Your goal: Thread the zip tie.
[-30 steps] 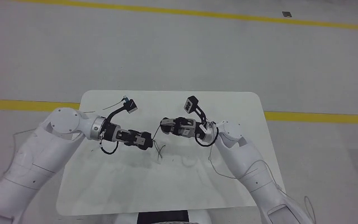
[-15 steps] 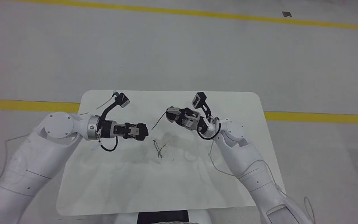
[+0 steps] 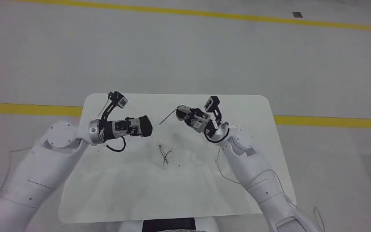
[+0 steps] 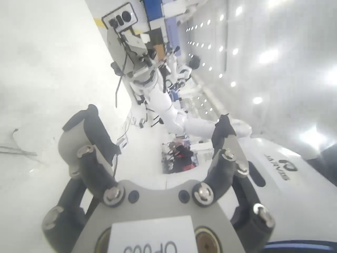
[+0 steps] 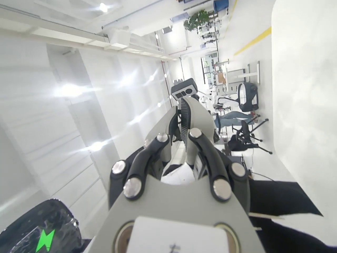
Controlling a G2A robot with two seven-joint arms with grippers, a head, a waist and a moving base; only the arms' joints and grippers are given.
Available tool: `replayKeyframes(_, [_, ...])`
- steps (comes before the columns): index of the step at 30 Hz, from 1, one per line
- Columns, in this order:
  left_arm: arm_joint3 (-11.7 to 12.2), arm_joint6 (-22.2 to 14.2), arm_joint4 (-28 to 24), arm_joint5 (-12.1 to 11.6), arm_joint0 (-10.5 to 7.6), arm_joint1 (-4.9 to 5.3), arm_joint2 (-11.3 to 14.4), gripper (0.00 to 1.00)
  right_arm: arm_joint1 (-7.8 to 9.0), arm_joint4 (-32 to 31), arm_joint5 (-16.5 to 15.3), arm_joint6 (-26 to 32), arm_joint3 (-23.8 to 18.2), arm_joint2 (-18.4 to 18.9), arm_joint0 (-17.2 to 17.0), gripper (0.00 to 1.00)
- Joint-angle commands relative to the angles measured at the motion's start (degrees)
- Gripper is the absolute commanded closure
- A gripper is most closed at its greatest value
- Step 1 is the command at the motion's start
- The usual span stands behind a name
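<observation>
The white table [image 3: 116, 185] carries both arms over its far half. Seen from above, the left gripper [image 3: 146, 125] sits at 10 o'clock from the table's middle. Its own wrist view [image 4: 156, 118] shows its jaws spread wide with nothing between them. The right gripper [image 3: 181, 112] sits at 1 o'clock from the middle, well apart from the left one, with its fingers [image 5: 184, 122] pressed together on the zip tie [image 3: 167, 119]. The thin black strip juts from the tips toward 8 o'clock, clear of the tabletop. A few loose black ties [image 3: 164, 155] lie crossed near the table's middle, at 5 o'clock from the left gripper.
</observation>
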Motion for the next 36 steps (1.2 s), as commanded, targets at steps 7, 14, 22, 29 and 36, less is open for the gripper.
replayKeyframes(7, [5.0,0.6,-5.6,0.0,1.19,-3.79,-1.1,0.00,-0.60,0.6,0.0,-7.5,-1.9,0.1,-1.8,1.00])
replayKeyframes(14, [5.0,0.6,-5.6,0.0,1.19,-3.79,-1.1,0.00,-0.62,0.5,-0.1,-7.6,-2.1,0.2,-1.8,1.00])
replayKeyframes(22, [5.5,3.6,-7.2,0.0,1.72,-4.55,0.9,0.00,-1.19,0.3,0.4,-10.6,-4.7,-1.3,-3.5,1.00])
replayKeyframes(29, [8.4,4.3,-8.6,0.0,0.24,-5.92,1.9,0.00,-1.89,0.1,0.6,-13.1,-5.8,-2.8,-4.3,1.00])
replayKeyframes(36, [9.2,3.1,-8.3,0.0,-0.45,-6.16,2.3,0.00,-1.98,-0.1,0.1,-13.5,-6.4,-2.6,-4.4,1.00])
